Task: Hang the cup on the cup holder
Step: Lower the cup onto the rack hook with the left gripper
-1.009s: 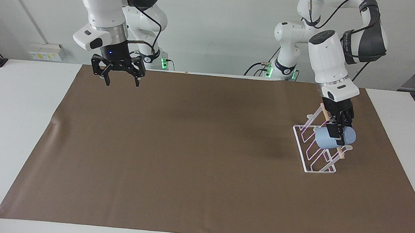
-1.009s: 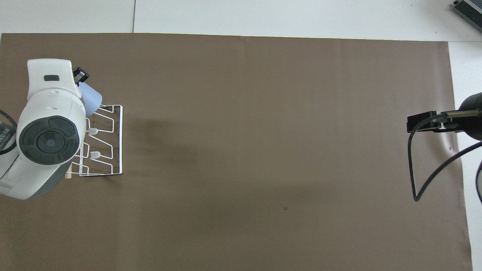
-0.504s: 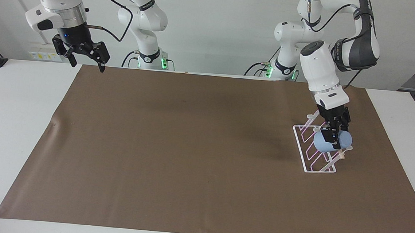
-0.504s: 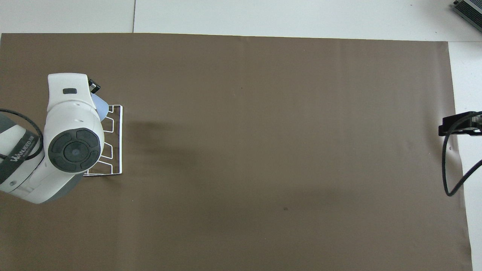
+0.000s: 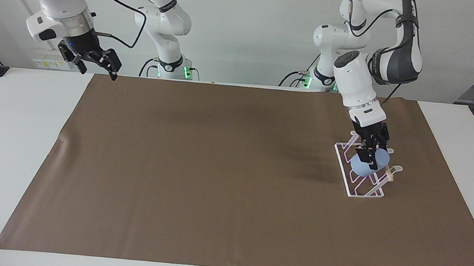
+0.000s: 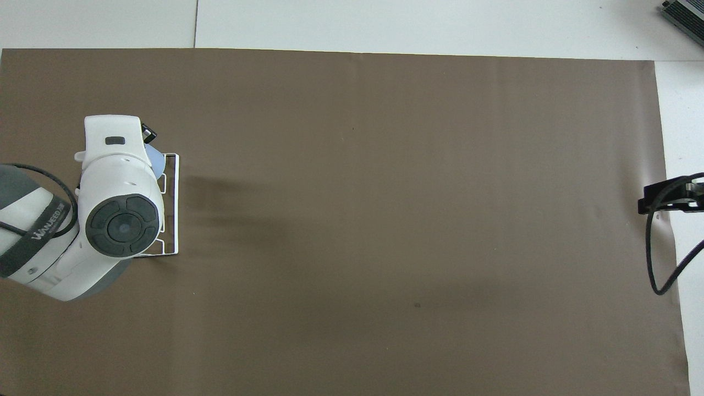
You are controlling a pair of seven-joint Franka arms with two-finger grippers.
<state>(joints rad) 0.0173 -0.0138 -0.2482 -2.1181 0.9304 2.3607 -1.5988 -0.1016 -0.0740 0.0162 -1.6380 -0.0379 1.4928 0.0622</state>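
Fingers of the left gripper stay clamped on the light-blue cup, now lower and tipped among the white wire cup holder's prongs, seemingly almost hung; right gripper, spread open, has withdrawn above the desk edge.

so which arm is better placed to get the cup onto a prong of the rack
Left. Its end effector is shut on the cup and holds it low among the prongs of the cup holder. The right end effector waits open in the air over the table's edge at the right arm's end.
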